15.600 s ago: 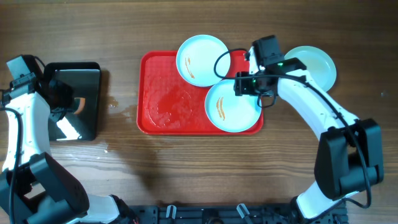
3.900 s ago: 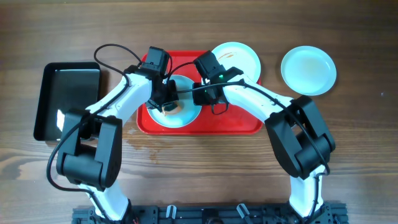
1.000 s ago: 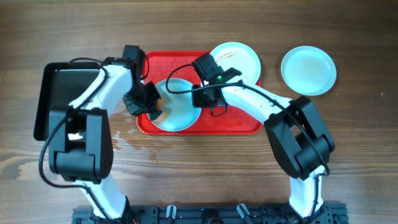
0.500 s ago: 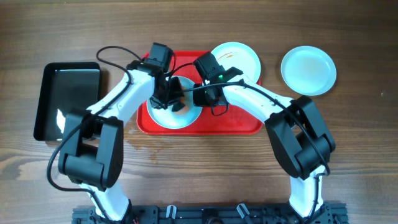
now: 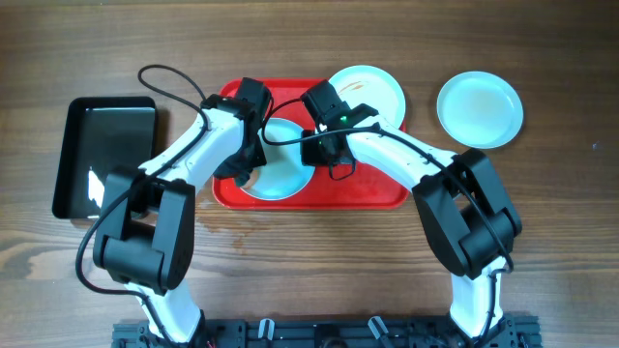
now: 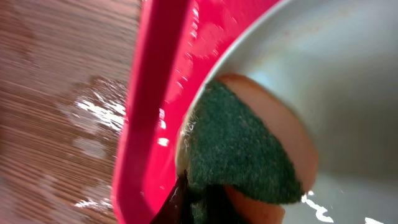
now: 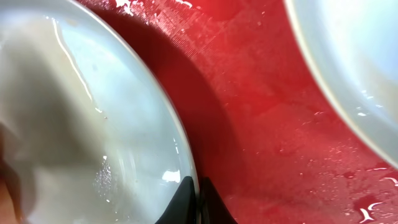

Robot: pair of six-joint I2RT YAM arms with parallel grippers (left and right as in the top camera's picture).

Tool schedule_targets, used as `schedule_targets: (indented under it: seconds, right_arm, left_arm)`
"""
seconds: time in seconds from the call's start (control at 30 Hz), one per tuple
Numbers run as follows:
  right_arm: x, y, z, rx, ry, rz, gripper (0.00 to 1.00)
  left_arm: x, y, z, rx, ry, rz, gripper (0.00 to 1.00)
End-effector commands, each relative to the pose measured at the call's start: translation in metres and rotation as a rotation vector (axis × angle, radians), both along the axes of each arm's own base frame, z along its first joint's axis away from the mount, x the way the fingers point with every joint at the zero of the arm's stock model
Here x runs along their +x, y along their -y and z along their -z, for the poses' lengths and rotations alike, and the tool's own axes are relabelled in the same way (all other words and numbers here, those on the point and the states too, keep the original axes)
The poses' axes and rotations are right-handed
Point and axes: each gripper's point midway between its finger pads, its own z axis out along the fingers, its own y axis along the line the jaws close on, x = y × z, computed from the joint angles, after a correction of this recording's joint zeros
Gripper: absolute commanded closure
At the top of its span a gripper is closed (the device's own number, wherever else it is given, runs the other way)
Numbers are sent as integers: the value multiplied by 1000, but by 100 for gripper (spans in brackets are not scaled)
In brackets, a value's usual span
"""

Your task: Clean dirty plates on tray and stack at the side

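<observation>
Red plastic forms the tray [image 5: 343,193], which lies at the middle of the wooden table [image 5: 387,280]. One pale aqua centre plate [image 5: 288,174] sits inside the tray's left half. The left gripper [image 5: 243,170] is closed on a sponge [image 6: 245,146], with its dark fingers [image 6: 186,202] pinching the sponge's lower end. The green scouring face is turned toward the wrist camera. The sponge's peach body rests on the centre plate at its rim, just beside the tray's raised edge. The right gripper [image 5: 311,147] is clamped on the centre plate's opposite rim; the right wrist view shows the jaws drawn together with the rim between them at the bottom of frame. Wet gloss covers the centre plate and the tray floor. A second plate [image 5: 372,92] rests at the tray's far right corner, overhanging the rim. A third plate [image 5: 480,108] stands on the table to the right of the tray, well apart from it. Water droplets [image 6: 93,115] lie on the wood beside the tray's left rim. A glossy black tray [image 5: 102,159] sits at the table's left.
</observation>
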Motion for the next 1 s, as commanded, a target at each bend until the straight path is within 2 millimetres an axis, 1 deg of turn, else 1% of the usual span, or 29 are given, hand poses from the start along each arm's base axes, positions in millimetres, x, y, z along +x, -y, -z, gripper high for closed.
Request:
schedule_targets:
  seconds: [0.0,0.13,0.2,0.27,0.3,0.4,0.47,0.5,0.57,0.67,0.73,0.77,0.83,0.87,0.97]
  right_arm:
    - [1,24,15,-88,-11,33,96]
    - [2,23,15,-87,-7,29,96]
    - [2,23,15,-87,-7,28,96]
    - [2,24,15,-88,-5,28,96]
    - [3,25,15,-94,2,30,96]
    - [6,27,15,-113,20,37,96]
    - [8,28,14,-116,29,39,96]
    - [10,27,14,-113,34,39,96]
    - [13,25,13,-103,48,39,96]
    - [21,19,10,-85,89,18,96]
    - [26,17,7,-79,113,-4,96]
    - [27,16,4,-78,121,-11,96]
    - [32,13,-1,-77,144,-34,96]
    - [40,14,-7,-94,179,-45,96]
    - [56,17,-22,-149,250,-68,96]
  left_arm:
    - [13,-36,-6,214,63,2,96]
    - [30,-32,-8,199,139,-7,96]
    - [40,-29,-11,182,188,-13,96]
    - [50,-25,-19,163,244,-21,96]
    - [56,-23,-26,149,282,-25,96]
    - [67,-13,-45,82,361,-31,96]
    - [69,-6,-57,30,392,-29,96]
    - [69,-1,-67,-5,410,-26,96]
    - [67,2,-82,-43,441,-33,96]
    - [64,-3,-114,-84,521,-108,96]
    - [63,-13,-141,-105,588,-138,96]
    - [60,-20,-154,-110,619,-156,96]
    - [53,-34,-167,-107,636,-185,96]
    - [47,-43,-171,-117,629,-207,96]
    - [38,-50,-165,-194,571,-237,96]
